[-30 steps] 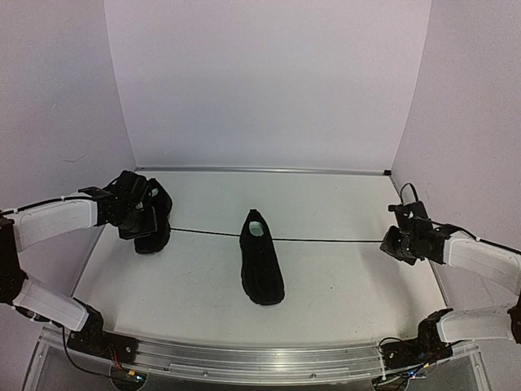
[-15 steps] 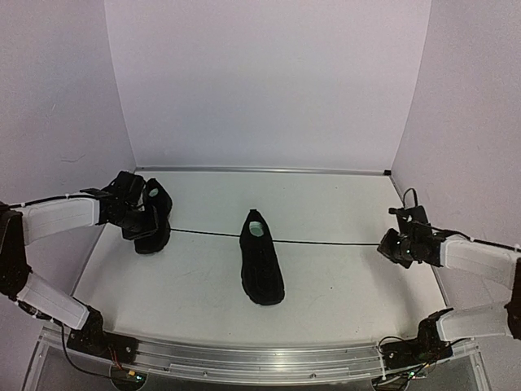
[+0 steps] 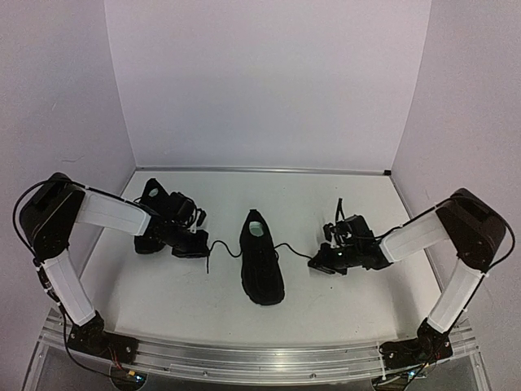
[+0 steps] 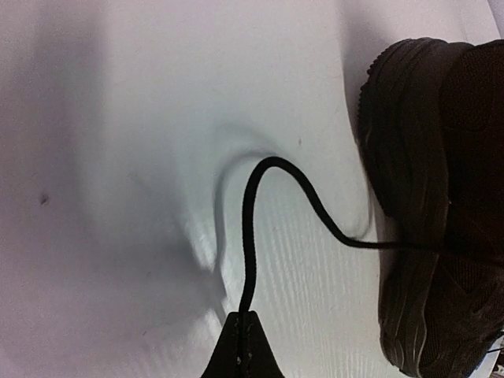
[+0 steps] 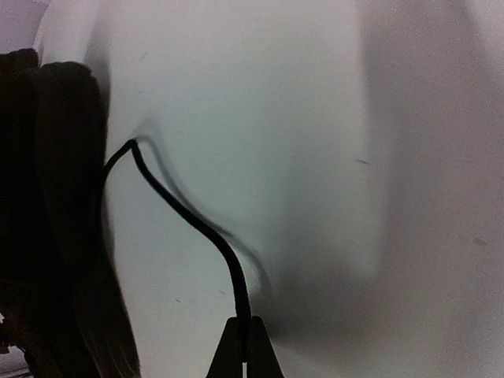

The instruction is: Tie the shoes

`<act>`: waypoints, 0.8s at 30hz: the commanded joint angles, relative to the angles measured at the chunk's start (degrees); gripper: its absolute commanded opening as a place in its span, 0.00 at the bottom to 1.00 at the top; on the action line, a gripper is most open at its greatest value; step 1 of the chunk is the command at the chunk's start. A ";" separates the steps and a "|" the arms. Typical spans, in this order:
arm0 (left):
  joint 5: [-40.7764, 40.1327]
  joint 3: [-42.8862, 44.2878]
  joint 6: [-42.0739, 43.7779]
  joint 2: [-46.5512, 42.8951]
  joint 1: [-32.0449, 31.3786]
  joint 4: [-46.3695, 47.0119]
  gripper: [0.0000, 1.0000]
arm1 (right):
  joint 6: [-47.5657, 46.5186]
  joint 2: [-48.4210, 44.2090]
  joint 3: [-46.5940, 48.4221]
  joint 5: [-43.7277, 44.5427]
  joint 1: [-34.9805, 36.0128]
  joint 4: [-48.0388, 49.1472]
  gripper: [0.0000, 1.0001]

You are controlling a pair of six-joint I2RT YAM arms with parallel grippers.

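A black sneaker (image 3: 261, 259) lies in the middle of the table, toe toward me. A second black sneaker (image 3: 152, 213) lies at the left, partly hidden by my left arm. My left gripper (image 3: 202, 244) is shut on the middle shoe's left lace (image 4: 250, 228), which curves slack back to that shoe (image 4: 437, 205). My right gripper (image 3: 319, 261) is shut on the right lace (image 5: 206, 234), which also hangs slack to the shoe (image 5: 51, 213). Both grippers sit low, close to either side of the middle shoe.
The table (image 3: 342, 204) is white, with pale walls at the back and both sides. A metal rail (image 3: 244, 358) runs along the near edge.
Both grippers have moved inward from the table's sides toward the middle shoe. The laces, stretched taut in a line before, now hang slack and curved.
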 commanded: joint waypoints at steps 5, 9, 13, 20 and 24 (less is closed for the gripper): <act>4.33 10.09 0.92 7.88 -3.86 10.25 0.00 | -0.14 12.90 9.58 -7.23 8.38 9.24 0.00; 5.24 14.07 0.92 11.38 -4.95 10.92 0.00 | 0.82 14.57 11.14 -7.87 11.47 10.62 0.00; 5.86 15.55 -0.02 12.98 -5.65 12.37 0.00 | 1.85 14.71 11.00 -7.42 12.53 11.24 0.00; 0.64 12.52 -0.38 8.84 -5.52 10.53 0.00 | 1.67 9.61 7.91 -2.44 10.86 7.60 0.00; -5.83 8.55 -0.21 1.08 -2.47 3.95 0.00 | 3.30 -0.76 0.16 -0.25 3.06 4.74 0.00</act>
